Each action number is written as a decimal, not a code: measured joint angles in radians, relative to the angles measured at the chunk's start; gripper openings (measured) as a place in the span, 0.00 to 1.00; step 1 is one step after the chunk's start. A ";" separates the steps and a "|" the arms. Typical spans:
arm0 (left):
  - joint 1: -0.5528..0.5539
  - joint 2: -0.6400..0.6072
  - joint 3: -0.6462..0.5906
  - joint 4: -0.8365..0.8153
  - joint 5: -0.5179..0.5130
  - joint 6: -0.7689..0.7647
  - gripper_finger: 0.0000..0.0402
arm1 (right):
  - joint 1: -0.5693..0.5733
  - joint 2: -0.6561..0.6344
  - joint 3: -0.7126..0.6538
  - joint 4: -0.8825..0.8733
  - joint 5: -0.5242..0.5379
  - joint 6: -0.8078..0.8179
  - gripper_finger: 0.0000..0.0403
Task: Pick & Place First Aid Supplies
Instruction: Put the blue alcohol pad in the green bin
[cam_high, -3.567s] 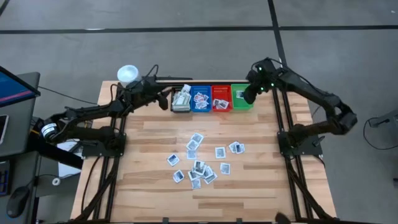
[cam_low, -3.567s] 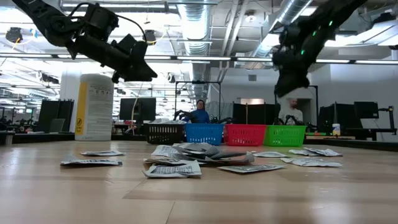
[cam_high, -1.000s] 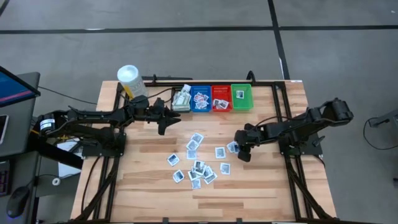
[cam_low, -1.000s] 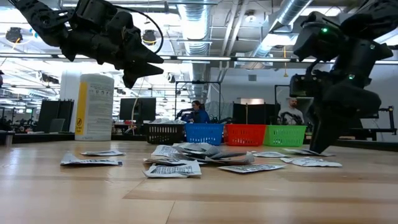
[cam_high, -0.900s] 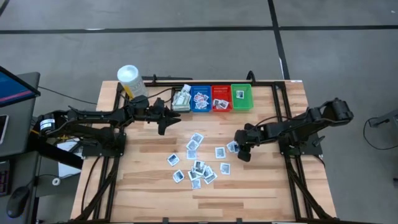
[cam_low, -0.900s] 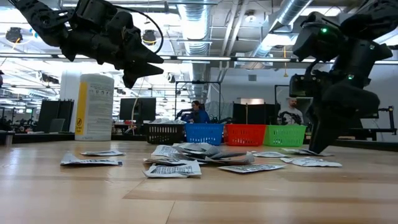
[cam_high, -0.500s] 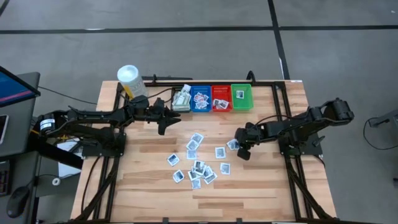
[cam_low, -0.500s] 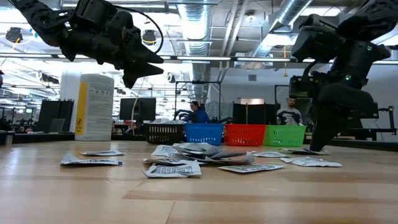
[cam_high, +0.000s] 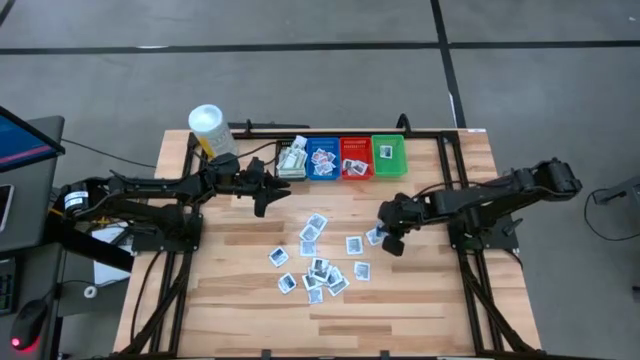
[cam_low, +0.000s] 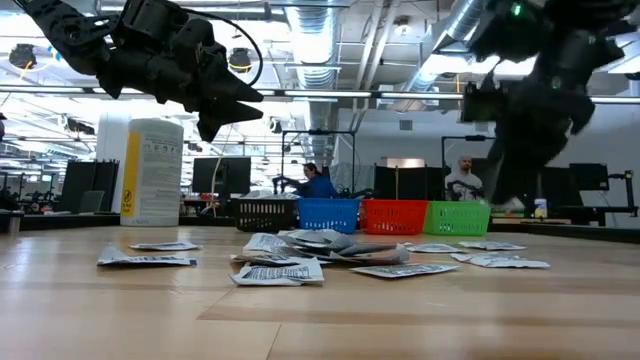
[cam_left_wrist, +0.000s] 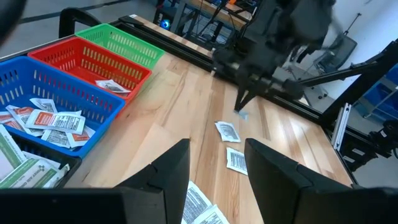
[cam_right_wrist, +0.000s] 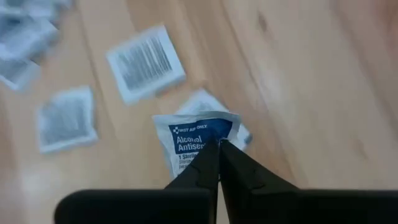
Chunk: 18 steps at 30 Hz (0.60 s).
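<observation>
The right wrist view shows the right gripper with its two fingers pressed together on the edge of a blue-and-white alcohol packet, which hangs lifted above the wooden table. Below it, on the wood, lie another pale packet partly hidden behind the held one, a packet with a barcode and a greyish one.

In the high view, the right gripper is over the table's right half, just beside the right edge of the scatter of loose packets spread around the middle of the table. Behind the scatter, along the far edge, stand four bins side by side: the black bin, blue bin, red bin and green bin, each with packets inside.

The left gripper hovers above the table in front of the black bin, its fingers spread and holding nothing; the left wrist view shows the gap between them. A white tub with a yellow label stands at the far left corner.

In the low view, people sit at desks in the room beyond.
</observation>
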 joint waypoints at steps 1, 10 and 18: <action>0.000 0.000 0.000 0.000 0.000 0.000 0.38 | 0.001 -0.022 0.012 -0.003 0.019 -0.008 0.01; 0.000 0.000 0.000 0.001 0.000 -0.002 0.38 | -0.061 -0.173 0.061 -0.023 0.193 -0.039 0.00; 0.000 0.000 0.000 0.002 -0.002 -0.003 0.38 | -0.231 -0.218 0.062 -0.013 0.315 -0.039 0.00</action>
